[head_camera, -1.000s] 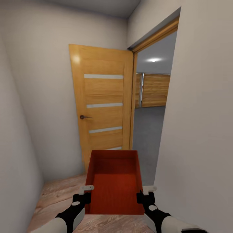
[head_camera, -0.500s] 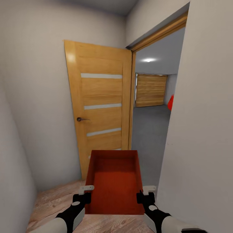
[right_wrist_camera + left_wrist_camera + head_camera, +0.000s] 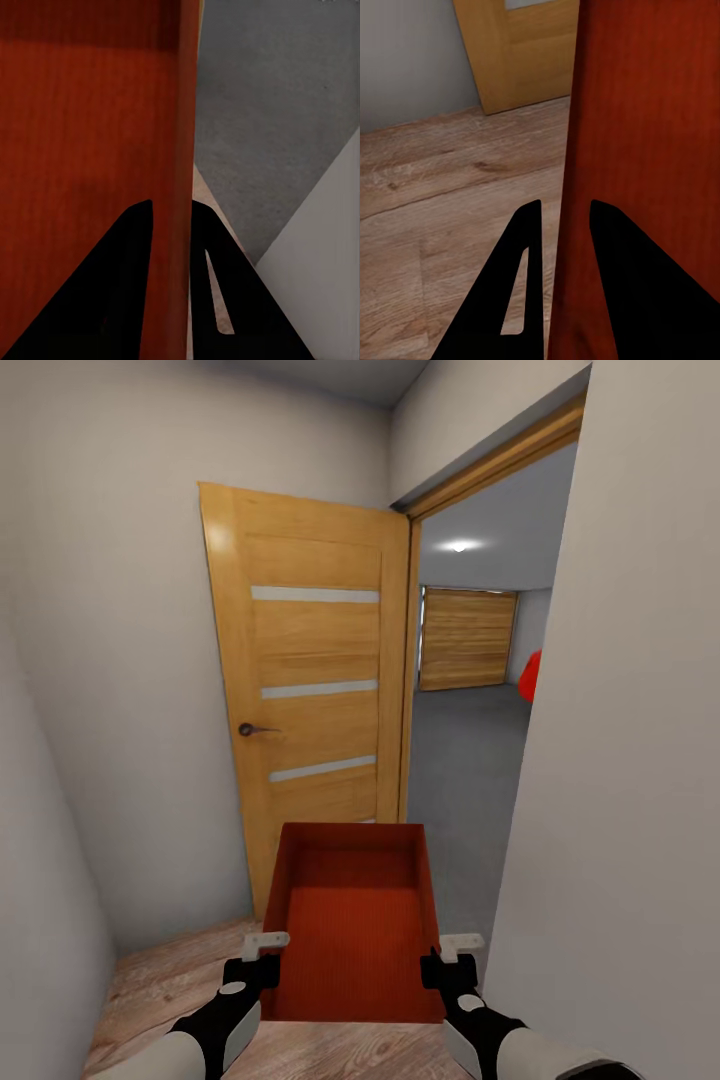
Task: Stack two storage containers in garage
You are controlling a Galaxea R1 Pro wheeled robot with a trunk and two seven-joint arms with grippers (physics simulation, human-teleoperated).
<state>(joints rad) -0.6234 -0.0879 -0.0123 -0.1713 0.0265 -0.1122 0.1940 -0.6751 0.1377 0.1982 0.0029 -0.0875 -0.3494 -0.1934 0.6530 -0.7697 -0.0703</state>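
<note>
One storage container (image 3: 355, 920), orange-red and lidless, is carried level in front of the trunk in the head view, open side up. It is pinched from both sides: the left gripper (image 3: 268, 952) is closed over its left wall and the right gripper (image 3: 452, 954) over its right wall, both near the edge closest to the robot, so that the load is shared evenly and the bin is kept from tipping. Ahead, a wooden door (image 3: 305, 690) stands swung open against the pale wall, and through the doorway (image 3: 470, 740) the garage's dark grey floor (image 3: 460, 780), a slatted panel door (image 3: 468, 638) and a sliver of a red car (image 3: 530, 675) are seen. Light wood planks (image 3: 160, 990) lie beneath the robot, so the threshold is judged not yet crossed.

In the left wrist view, the thin container wall is seen clamped between the two dark fingers (image 3: 521, 262), one inside and one outside, above the plank flooring.

In the right wrist view, the opposite wall is gripped the same way by the fingers (image 3: 214, 277), with the grey garage floor beyond.
</note>
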